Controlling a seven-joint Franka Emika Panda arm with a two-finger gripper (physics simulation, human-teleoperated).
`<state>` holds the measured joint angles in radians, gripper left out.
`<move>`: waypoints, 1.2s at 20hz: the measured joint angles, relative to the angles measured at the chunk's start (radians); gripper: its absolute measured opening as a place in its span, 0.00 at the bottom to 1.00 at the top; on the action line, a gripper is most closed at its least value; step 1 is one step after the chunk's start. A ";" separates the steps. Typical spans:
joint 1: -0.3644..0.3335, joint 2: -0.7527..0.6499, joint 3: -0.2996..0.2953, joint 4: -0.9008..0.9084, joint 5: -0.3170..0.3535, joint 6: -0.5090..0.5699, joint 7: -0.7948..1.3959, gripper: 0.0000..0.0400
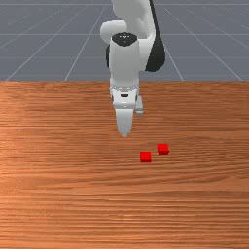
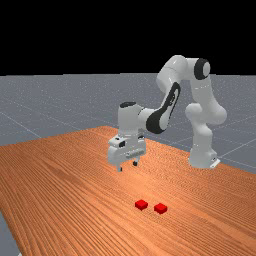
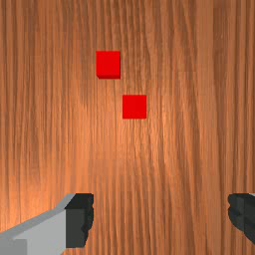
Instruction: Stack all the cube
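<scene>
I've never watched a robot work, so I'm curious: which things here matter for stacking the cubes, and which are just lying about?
For the job:
- red cube at the front view's left
- red cube at its right
- open gripper

Just surroundings:
- wooden table under both cubes
- grey floor beyond

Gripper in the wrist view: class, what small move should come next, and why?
Probably a short shift toward the front view's right, over the nearer red cube: the gripper is open and empty, and that cube and the farther red cube lie that way, unstacked.
</scene>
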<state>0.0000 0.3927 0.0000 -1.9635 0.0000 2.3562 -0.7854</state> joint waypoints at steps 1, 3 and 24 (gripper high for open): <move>0.000 0.000 0.000 0.000 0.000 0.000 0.000 0.61; 0.000 0.000 0.000 0.000 0.000 0.000 0.000 0.22; -0.128 0.254 -0.015 0.462 0.055 -0.314 -0.134 1.00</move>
<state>-0.1281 0.6471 -0.0153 -1.5013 0.0552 2.0422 -0.9196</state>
